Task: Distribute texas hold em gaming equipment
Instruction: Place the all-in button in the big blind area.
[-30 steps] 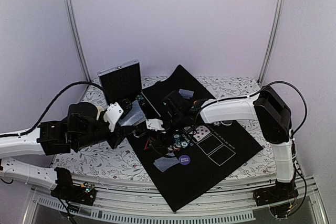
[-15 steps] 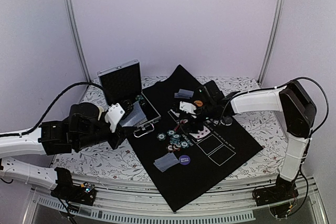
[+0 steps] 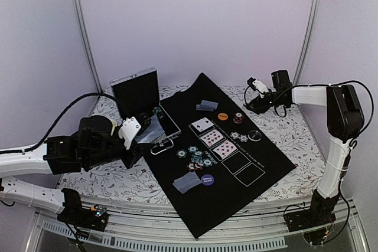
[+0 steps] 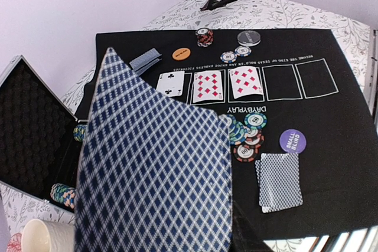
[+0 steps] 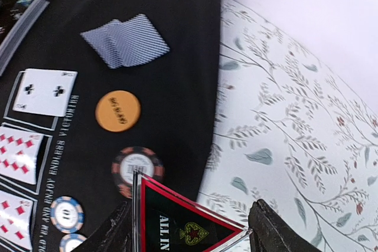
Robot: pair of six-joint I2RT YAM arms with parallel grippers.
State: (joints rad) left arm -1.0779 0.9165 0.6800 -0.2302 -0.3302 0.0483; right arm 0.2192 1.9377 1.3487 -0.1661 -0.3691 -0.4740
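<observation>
your right fingers [image 5: 269, 231] pinch a red-edged black triangle [image 5: 183, 223] at the bottom middle of the right wrist view, and in the top view they sit at the upper right over the floral counter [image 3: 277, 128], just off the black mat [image 3: 236, 193]. your left fingers [image 3: 131, 128], at centre left beside the silver case [image 3: 137, 90], are closed on a blue-backed playing card [image 4: 153, 175] that fills the lower left of the left wrist view. three face-up cards [image 4: 209, 84] lie in the mat's white rectangles, with a heap of chips [image 4: 245, 137] just below them.
</observation>
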